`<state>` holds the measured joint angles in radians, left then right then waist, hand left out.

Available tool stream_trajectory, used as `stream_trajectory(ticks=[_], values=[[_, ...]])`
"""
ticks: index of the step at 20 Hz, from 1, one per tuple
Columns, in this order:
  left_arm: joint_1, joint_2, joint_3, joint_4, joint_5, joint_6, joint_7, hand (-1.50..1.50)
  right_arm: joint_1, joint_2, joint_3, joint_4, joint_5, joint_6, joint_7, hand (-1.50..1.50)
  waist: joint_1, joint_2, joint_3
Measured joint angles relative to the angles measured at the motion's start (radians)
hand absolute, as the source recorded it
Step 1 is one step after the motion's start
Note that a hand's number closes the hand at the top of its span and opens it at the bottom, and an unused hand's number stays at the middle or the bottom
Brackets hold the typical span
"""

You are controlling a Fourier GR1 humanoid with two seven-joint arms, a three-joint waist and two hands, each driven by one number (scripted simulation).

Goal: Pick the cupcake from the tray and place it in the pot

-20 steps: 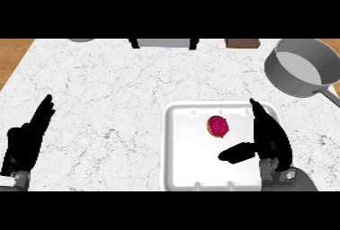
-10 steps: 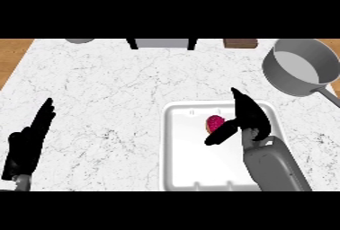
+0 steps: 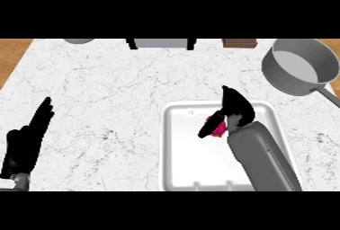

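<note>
A pink cupcake (image 3: pixel 218 129) lies in the far part of the white tray (image 3: pixel 181 167), mostly hidden by my right hand (image 3: pixel 236 109). That hand hovers right over it, fingers straight and pointing away from me, thumb (image 3: pixel 208 129) stretched down along the cupcake's left side. I cannot see whether the hand touches the cupcake. My grey right forearm covers the tray's right half. The grey pot (image 3: pixel 301 65) stands at the far right, its handle pointing toward the counter's right edge. My left hand (image 3: pixel 26 141) rests open at the left edge, fingers up.
Along the counter's far edge stand a grey round item (image 3: pixel 79 41), a black-and-grey appliance (image 3: pixel 161 43) and a brown box (image 3: pixel 239 43). White marble counter stretches between the tray and the left hand. Wooden floor shows past both far corners.
My right hand has moved from the tray's right rim forward and leftward, coming over the cupcake and hiding most of it. The left hand has barely shifted.
</note>
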<state>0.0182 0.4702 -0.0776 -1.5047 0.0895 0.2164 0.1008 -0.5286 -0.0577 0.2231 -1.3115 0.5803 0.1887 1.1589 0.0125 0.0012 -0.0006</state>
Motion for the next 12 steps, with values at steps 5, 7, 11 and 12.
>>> stream_trajectory(ticks=[5, 7, 11, 12], values=[[-0.012, -0.005, 0.016, 0.005, 0.001, -0.013, 0.015, 0.00, -0.017, 0.014, -0.026, 0.057, 0.001, 0.008, -0.005, -1.50, -0.006, -0.001, 0.000], [-0.006, -0.004, 0.026, 0.010, 0.003, -0.024, 0.004, 0.00, -0.019, 0.028, -0.025, 0.104, 0.016, -0.001, -0.013, -1.50, -0.004, -0.001, 0.000], [0.011, -0.005, 0.037, -0.011, -0.003, -0.035, 0.007, 0.00, -0.027, 0.035, -0.030, 0.153, 0.032, -0.006, -0.025, -1.50, -0.004, -0.001, 0.000], [0.013, -0.005, 0.041, -0.010, 0.000, -0.043, 0.005, 0.00, -0.020, 0.034, -0.033, 0.173, 0.038, -0.007, -0.039, -1.50, -0.004, -0.001, 0.000]])
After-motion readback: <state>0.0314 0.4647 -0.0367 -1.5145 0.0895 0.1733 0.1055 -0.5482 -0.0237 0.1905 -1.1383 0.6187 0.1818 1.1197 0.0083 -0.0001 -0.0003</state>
